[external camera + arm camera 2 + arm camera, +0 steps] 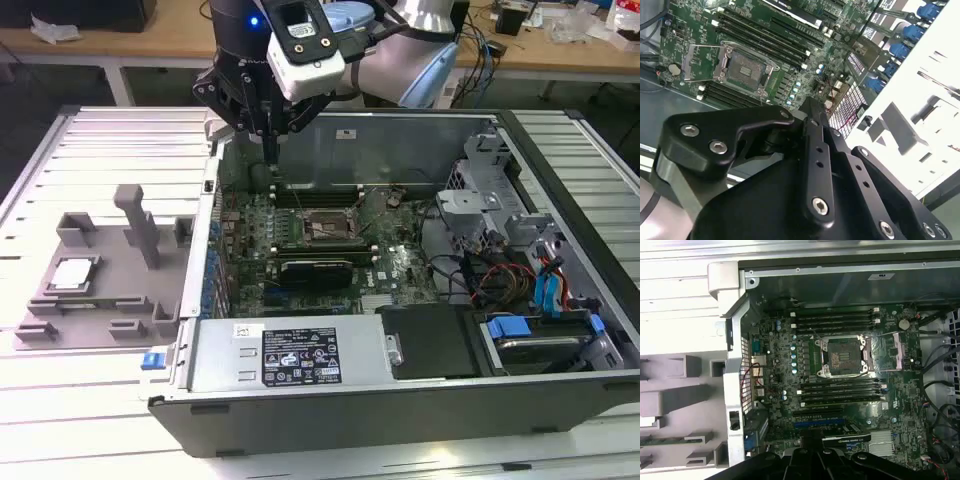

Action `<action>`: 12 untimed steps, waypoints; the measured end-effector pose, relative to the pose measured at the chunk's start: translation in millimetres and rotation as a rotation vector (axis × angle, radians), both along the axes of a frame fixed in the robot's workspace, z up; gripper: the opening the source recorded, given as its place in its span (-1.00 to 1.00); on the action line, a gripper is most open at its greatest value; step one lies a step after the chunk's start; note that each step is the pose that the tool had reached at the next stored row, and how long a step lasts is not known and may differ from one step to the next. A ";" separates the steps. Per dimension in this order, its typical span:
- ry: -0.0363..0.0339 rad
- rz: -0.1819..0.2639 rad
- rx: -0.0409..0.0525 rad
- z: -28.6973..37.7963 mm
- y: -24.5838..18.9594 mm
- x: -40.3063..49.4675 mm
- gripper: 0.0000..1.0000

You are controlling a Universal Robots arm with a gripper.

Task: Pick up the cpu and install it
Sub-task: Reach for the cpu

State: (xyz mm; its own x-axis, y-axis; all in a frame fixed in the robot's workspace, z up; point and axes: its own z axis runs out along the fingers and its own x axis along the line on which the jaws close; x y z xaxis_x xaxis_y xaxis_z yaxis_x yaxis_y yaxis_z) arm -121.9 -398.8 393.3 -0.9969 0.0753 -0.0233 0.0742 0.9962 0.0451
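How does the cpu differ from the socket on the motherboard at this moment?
The cpu is a plain silvery square; the socket is a metal frame around a dark centre. The cpu lies on the grey tray outside the case; the socket sits inside it on the motherboard. Both are square and lie flat.

The arm (425, 15) is shiny silver with pale blue caps. Its gripper (270, 150) is black with round silver screws, beside a white camera box (305, 45).
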 end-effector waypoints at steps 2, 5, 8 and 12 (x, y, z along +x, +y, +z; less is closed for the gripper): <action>0.0000 0.000 0.0000 0.0 0.0 0.0 -0.79; 0.0000 0.000 0.0000 0.0 0.0 0.0 -0.79; 0.0000 0.000 0.0000 0.0 0.0 0.0 -0.79; 0.0000 0.000 0.0000 0.0 0.0 -1.9 -0.79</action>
